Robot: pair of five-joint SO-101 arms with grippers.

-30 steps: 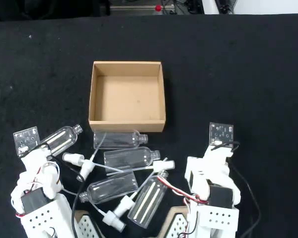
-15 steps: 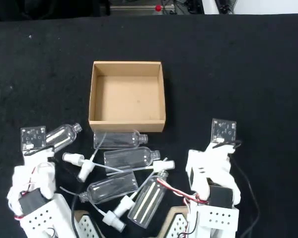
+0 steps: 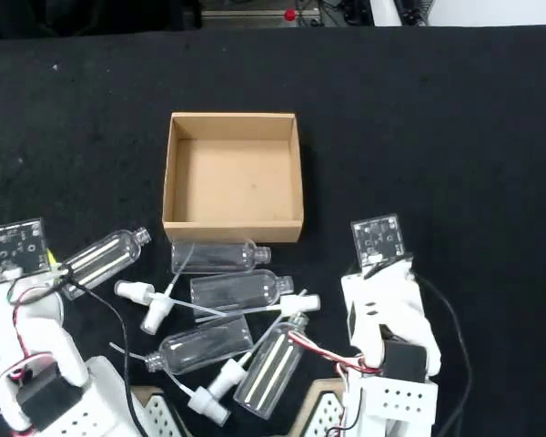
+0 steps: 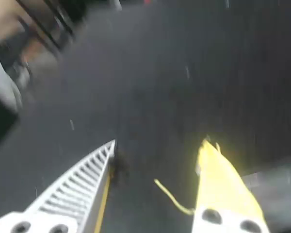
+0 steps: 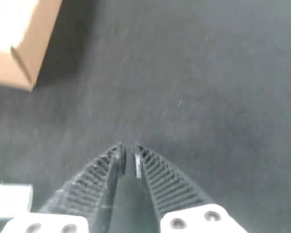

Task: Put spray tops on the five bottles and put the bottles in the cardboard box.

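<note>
We're calling this one right at the start line, folks. The cardboard box (image 3: 232,224) is sitting mid-table w/ nothing inside it. All five bottles are lying on their sides btwn the box's front wall and the table's near edge, where both arms are based. The first bottle (image 3: 105,259) is angling off toward the left edge. The second bottle (image 3: 217,257) is lying just in front of the box, and the third bottle (image 3: 239,291) is right beside it. The fourth bottle (image 3: 200,344) and fifth bottle (image 3: 271,364) are lying closer to the near edge.

We're seeing bare necks on every one. The spray tops (image 3: 298,303) are lying loose among the bottles, tubes trailing, and we're counting what look like five.

Over by the near-left corner, the left arm (image 3: 27,346) is sitting beside the first bottle. The left gripper (image 4: 159,145) is holding its fingers wide apart over bare black table, gripping nothing. The right arm (image 3: 387,309) is sitting right of the pile. The right gripper (image 5: 128,148) is showing its fingers drawn nearly together, just a sliver btwn the tips and nothing in there. It's hovering over bare table not far from a box corner.

So we're scoring it approx. zero for five on capping and zero for five on boxing. In our judgement the whole job is waiting to be done.
</note>
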